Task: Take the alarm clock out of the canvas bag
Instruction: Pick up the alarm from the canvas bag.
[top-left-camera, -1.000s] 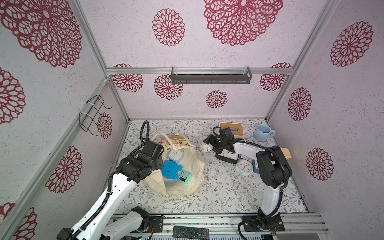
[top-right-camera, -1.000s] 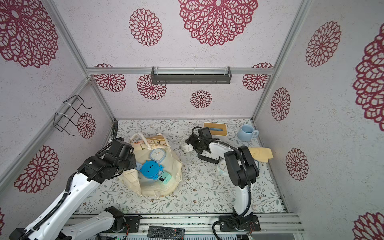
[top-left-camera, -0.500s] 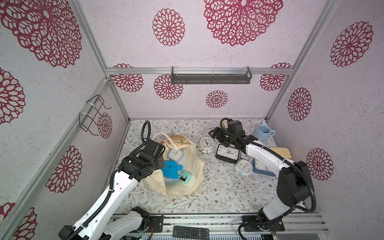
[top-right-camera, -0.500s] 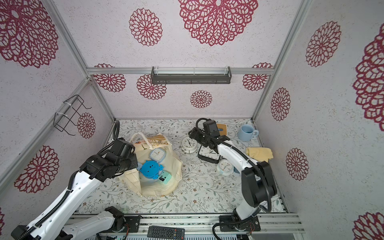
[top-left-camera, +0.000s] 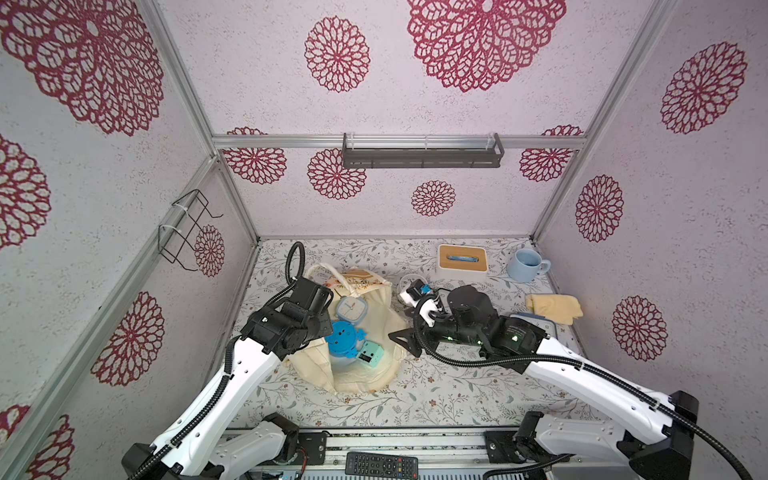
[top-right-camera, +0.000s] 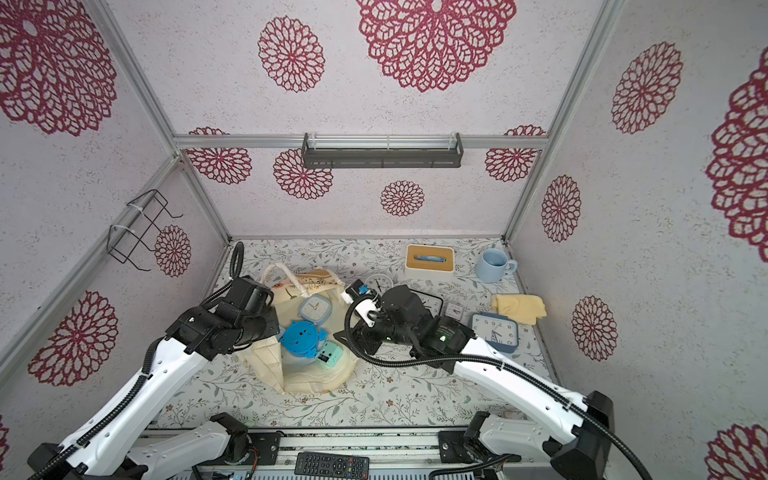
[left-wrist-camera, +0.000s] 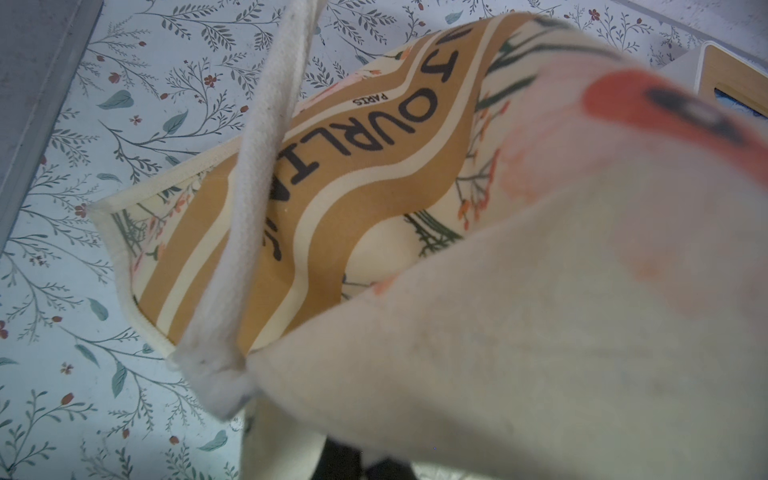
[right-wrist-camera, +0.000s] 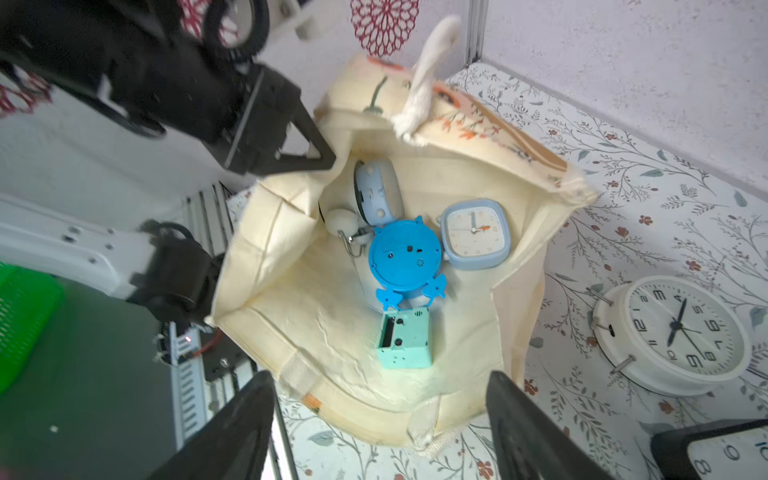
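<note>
The canvas bag (top-left-camera: 374, 365) (top-right-camera: 320, 374) lies open on the table, left of centre, its tan lettered panel (left-wrist-camera: 332, 166) facing the back wall. Inside it lie several alarm clocks: a pale blue square one (right-wrist-camera: 473, 232), a round blue one back-up (right-wrist-camera: 405, 257), a small teal box one (right-wrist-camera: 405, 338) and a pale blue twin-bell one (right-wrist-camera: 376, 193). My left gripper (top-left-camera: 326, 309) (right-wrist-camera: 328, 160) is shut on the bag's left rim; in the left wrist view cloth hides its jaws. My right gripper (right-wrist-camera: 380, 376) (top-left-camera: 401, 328) hovers open over the bag's right rim, holding nothing.
Right of the bag lie a white round clock (right-wrist-camera: 673, 332), a black clock (top-right-camera: 428, 301), a small clock (top-right-camera: 455, 309) and a blue clock (top-right-camera: 494, 332). At the back are a tissue box (top-left-camera: 461, 257) and a blue mug (top-left-camera: 525, 266); a yellow cloth (top-left-camera: 555, 307) lies right.
My right arm has swung from the clocks at the back right, forward and left, to the bag's mouth, its jaws still open. The left arm and the bag have stayed put.
</note>
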